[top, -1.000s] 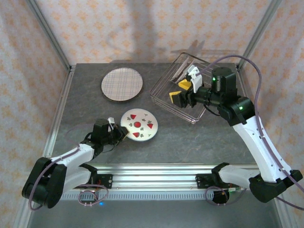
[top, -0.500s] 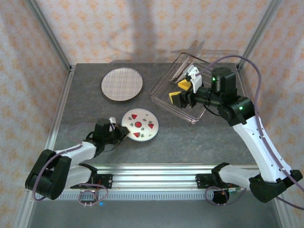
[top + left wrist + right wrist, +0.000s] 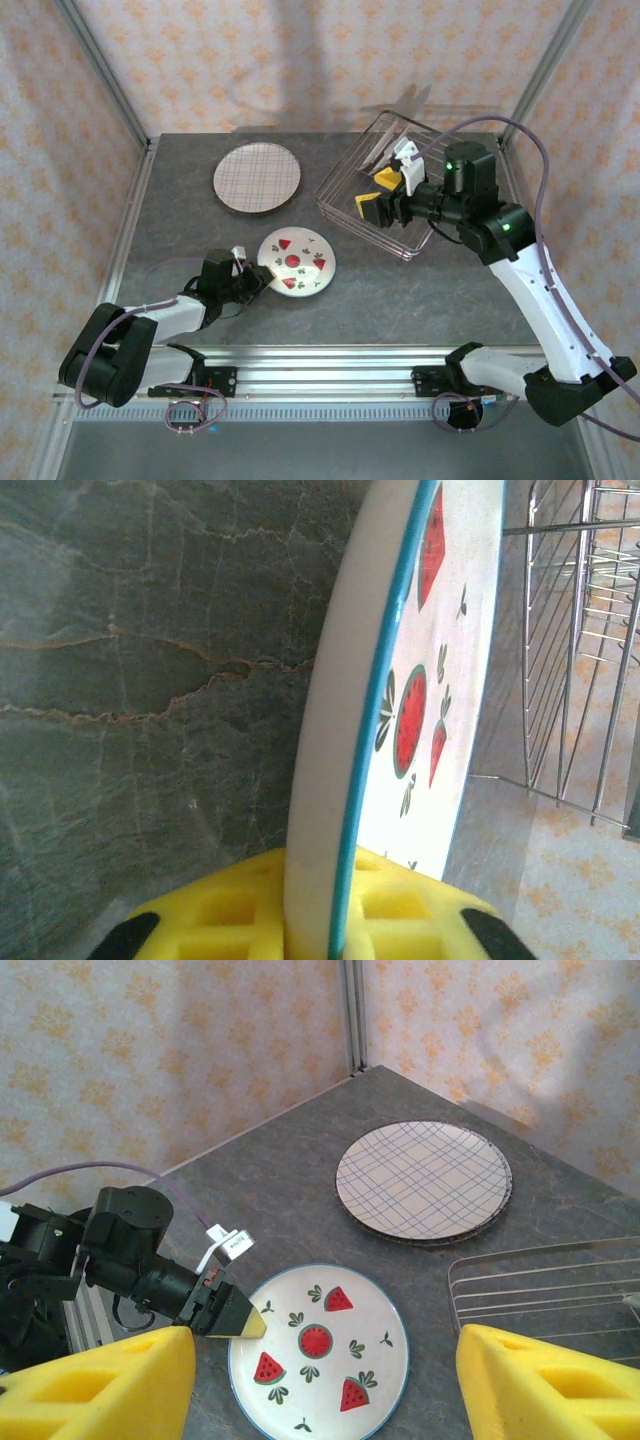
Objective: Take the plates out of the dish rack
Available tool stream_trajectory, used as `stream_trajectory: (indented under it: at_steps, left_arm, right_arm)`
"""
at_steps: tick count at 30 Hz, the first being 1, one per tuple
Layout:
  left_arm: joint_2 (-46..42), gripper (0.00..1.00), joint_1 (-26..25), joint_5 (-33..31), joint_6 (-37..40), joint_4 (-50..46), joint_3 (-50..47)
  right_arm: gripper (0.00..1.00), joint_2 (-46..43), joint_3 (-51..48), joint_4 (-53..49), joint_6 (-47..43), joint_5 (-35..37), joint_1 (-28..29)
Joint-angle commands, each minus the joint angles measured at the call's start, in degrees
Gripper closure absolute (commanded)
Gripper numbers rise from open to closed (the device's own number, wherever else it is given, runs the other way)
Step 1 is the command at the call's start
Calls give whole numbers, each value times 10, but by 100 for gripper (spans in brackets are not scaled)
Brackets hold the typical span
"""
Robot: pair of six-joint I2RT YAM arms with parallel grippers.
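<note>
The small white plate with red watermelon shapes (image 3: 296, 262) lies on the grey table, left of the wire dish rack (image 3: 345, 190). My left gripper (image 3: 251, 282) is shut on its near-left rim. In the left wrist view the plate's (image 3: 440, 680) blue-edged rim sits squeezed between the yellow pads (image 3: 420, 920). The large plaid plate (image 3: 256, 177) rests flat at the back left, and a darker edge shows under the plaid plate (image 3: 424, 1178) in the right wrist view. My right gripper (image 3: 372, 192) hovers open above the rack, nothing between its fingers (image 3: 100, 1390).
The rack (image 3: 540, 1280) stands at the back right near the frame post (image 3: 540, 70). Patterned walls close in the table on three sides. Bare table (image 3: 400, 290) lies in front of the rack and right of the watermelon plate (image 3: 318, 1345).
The left arm's elbow has moved slightly back and to the right, and the watermelon plate has shifted slightly right in its grip. The right arm has stayed still.
</note>
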Motion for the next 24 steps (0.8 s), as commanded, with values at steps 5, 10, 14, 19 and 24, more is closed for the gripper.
stream_trajectory:
  at_steps: [5, 10, 14, 19, 24]
  left_arm:
    - [-1, 77, 4, -17, 34, -2, 0]
    - [2, 75, 3, -23, 44, -29, 8]
    - [-1, 69, 3, -31, 48, -55, 15]
    - [-7, 64, 4, -40, 56, -96, 29]
    - [-12, 60, 3, -53, 63, -143, 48]
  right_arm:
    - [31, 5, 6, 9, 10, -4, 6]
    - [31, 7, 8, 9, 11, -4, 5]
    - [30, 8, 7, 9, 11, 0, 6]
    - [31, 9, 8, 9, 12, 4, 6]
    - [31, 11, 7, 13, 15, 16, 5]
